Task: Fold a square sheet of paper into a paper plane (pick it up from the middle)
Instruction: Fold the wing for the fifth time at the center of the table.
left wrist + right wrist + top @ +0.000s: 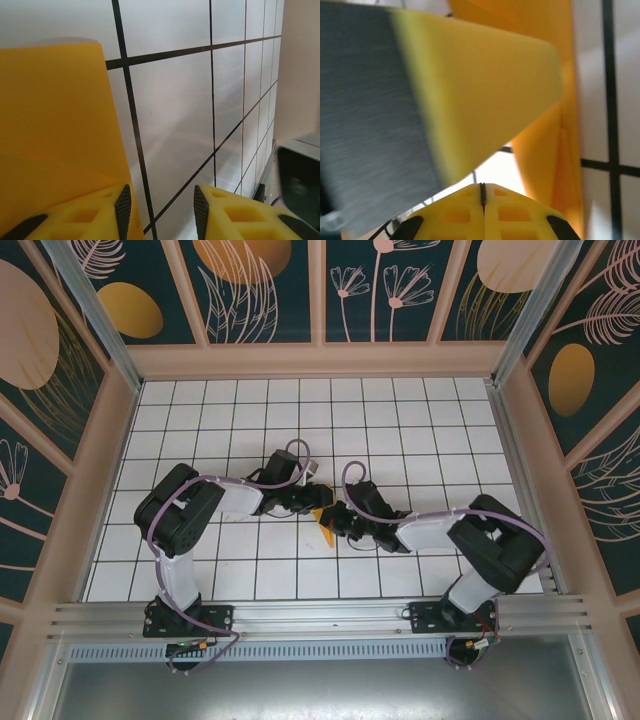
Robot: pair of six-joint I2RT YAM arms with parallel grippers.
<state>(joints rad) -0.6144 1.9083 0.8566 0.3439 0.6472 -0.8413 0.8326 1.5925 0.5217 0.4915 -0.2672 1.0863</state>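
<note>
Paper plane [325, 524] tip nearward; left end effector [162, 202] part-open, right end effector [482, 189] closed.

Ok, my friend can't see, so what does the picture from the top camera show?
Two black-and-white robot arms reach inward over a white gridded table, the left gripper and right gripper meeting at a small folded orange-yellow paper in the middle. Dark leaf-pattern panels wall the table.

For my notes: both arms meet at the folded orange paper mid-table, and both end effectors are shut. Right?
Only the right end effector is shut. The left end effector is open: the left wrist view shows grid table between its fingers. The arms do meet at the folded orange paper.
</note>
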